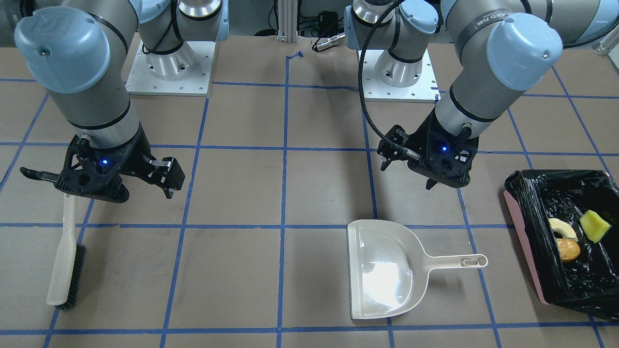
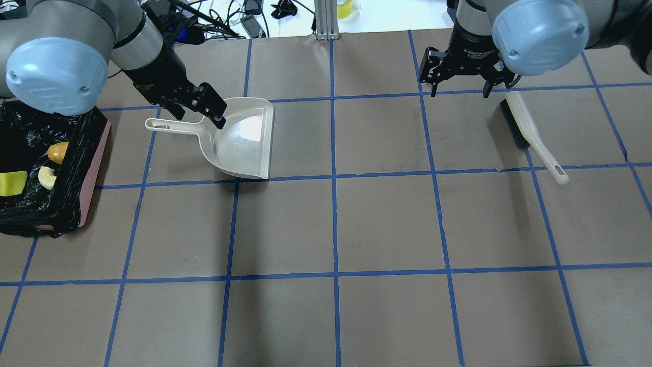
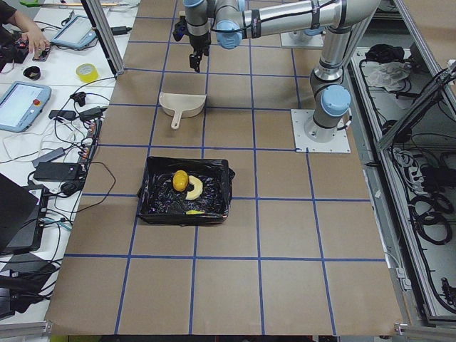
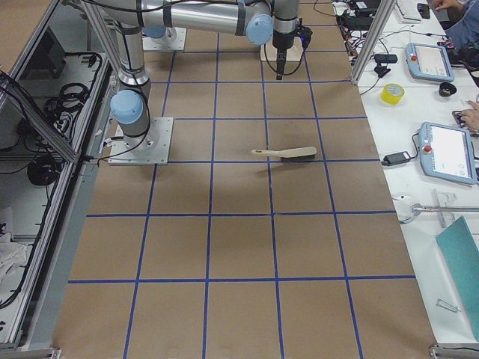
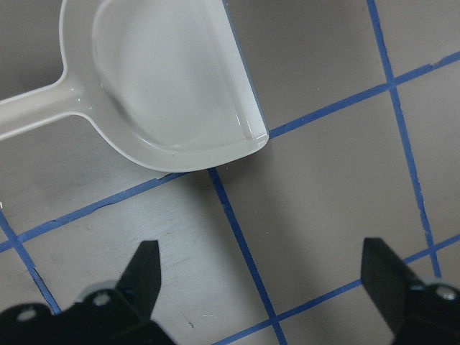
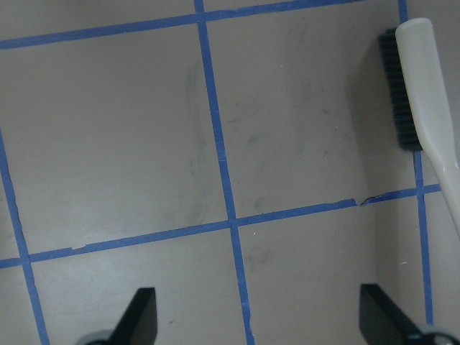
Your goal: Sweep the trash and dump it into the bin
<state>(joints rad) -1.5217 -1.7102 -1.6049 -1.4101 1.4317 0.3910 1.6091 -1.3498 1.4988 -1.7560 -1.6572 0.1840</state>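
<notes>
Beneath my left pincer (image 5: 262, 269), spread empty, the dustpan (image 5: 165, 79) lies bare; beside my right pincer (image 6: 259, 313), likewise spread, lies the brush (image 6: 420, 93); trash (image 1: 568, 249) sits in the bin (image 2: 94, 171) further left; tools judged finished with.

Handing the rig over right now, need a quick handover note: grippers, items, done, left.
Left gripper open, empty, near the dustpan.
Right gripper open, empty, near the brush.
Dustpan empty, flat on the table; brush lying loose.
Done: pastry, wedge and amber piece are in the bin.
Left: no trash visible on the table; probably just park the arms.
</notes>
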